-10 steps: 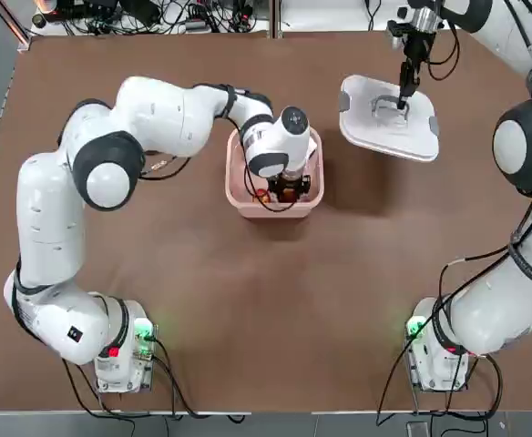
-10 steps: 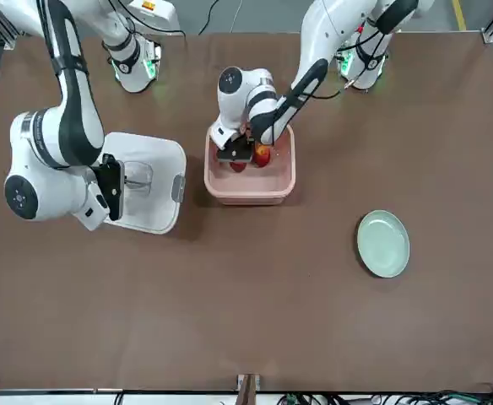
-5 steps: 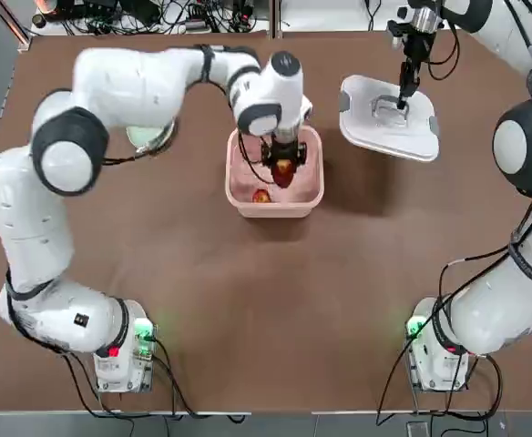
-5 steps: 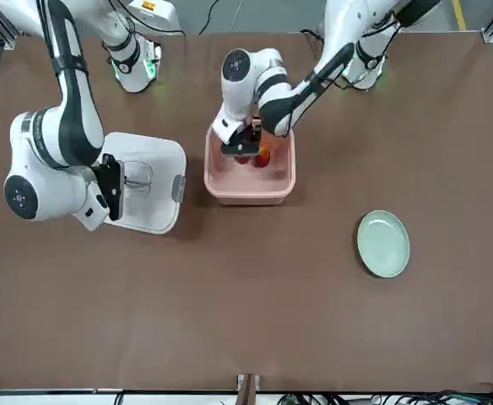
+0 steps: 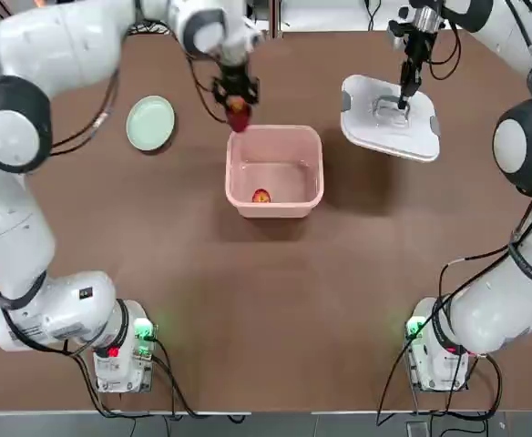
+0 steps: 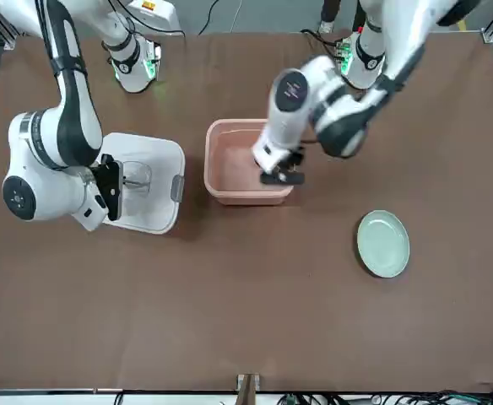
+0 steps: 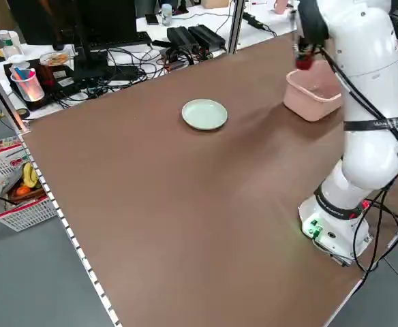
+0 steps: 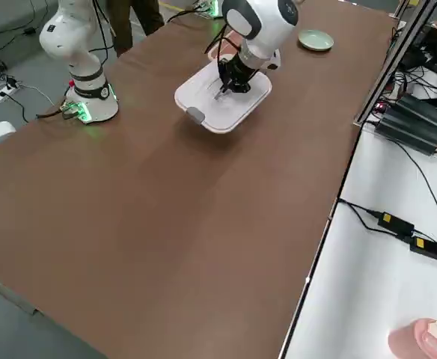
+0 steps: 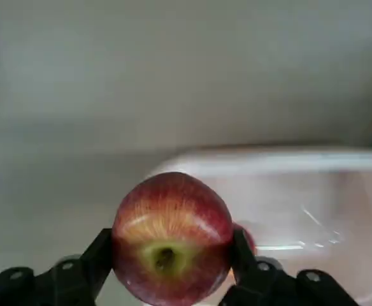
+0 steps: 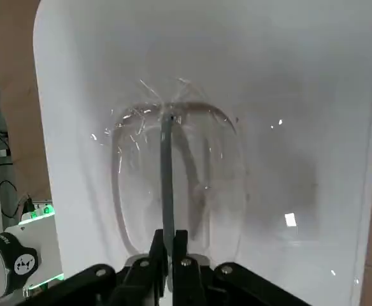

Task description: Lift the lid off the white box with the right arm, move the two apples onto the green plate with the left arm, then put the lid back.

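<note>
Left end effector: closed round the sides of the red apple, above the box's far left corner.
Right end effector: pressed together on the handle of the lid, off to the box's right.
White box: lidless, pink inside, on the table.
Second apple: on the box floor, toward the near side.
Green plate: bare, left of the box, apart from it.
Step in hand: I judge it to be carrying the first apple to the plate.
Next move: travel left at safe height, centre over the plate, lower gently and spread only once the apple is supported; round fruit could roll off.
Edges: the box rim is the closest; the apple wants clearance over that corner. The table's far edge lies well beyond the plate.
Open room: bare table between box and plate gives a clear lane; the lid and right arm are outside it.
Remaining: second apple, then lid.
</note>
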Tool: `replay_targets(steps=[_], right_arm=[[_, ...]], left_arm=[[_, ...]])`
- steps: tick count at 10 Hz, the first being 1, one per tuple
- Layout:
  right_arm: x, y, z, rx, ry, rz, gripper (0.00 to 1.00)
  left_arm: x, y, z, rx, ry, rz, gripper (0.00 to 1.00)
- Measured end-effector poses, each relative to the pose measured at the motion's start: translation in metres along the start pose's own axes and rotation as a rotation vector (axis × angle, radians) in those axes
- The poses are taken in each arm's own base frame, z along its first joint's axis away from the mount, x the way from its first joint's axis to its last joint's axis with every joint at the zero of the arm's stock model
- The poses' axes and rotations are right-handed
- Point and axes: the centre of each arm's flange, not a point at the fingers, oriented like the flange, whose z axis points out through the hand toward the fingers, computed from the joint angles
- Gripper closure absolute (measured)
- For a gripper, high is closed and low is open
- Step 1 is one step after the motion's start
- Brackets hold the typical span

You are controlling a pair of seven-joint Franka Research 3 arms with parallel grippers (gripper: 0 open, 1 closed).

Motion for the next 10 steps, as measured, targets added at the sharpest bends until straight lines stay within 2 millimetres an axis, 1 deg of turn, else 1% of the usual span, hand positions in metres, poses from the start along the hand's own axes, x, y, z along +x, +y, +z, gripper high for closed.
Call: replay_targets(steps=[1,2,3,5,6,7,8,9,10], right_arm=[[-0.001,0.000,0.000,0.000,0.001,0.001,0.93],[-0.002,0.001,0.000,0.000,0.002,0.000,0.93],[-0.002,0.001,0.000,-0.001,0.002,0.000,0.93],[-0.002,0.001,0.000,-0.001,0.002,0.000,0.93],[-0.002,0.001,0.000,0.000,0.002,0.000,0.93],[-0.002,0.001,0.000,0.000,0.002,0.000,0.93],[-0.002,0.001,0.000,0.000,0.002,0.000,0.93],[-0.002,0.001,0.000,0.000,0.002,0.000,0.93],[-0.002,0.001,0.000,0.000,0.002,0.000,0.93]], left_arm=[[0.027,-0.051,0.002,0.027,0.016,0.027,0.22],[0.047,-0.100,0.009,0.060,0.025,0.056,0.22],[0.061,-0.145,0.020,0.092,0.031,0.083,0.22],[0.081,-0.243,0.050,0.111,0.090,0.150,0.22],[0.085,-0.292,0.068,0.116,0.118,0.175,0.22],[0.087,-0.334,0.086,0.125,0.130,0.182,0.22],[0.089,-0.362,0.106,0.128,0.130,0.175,0.22],[0.091,-0.375,0.122,0.123,0.123,0.163,0.22],[0.092,-0.381,0.134,0.116,0.126,0.159,0.22]])
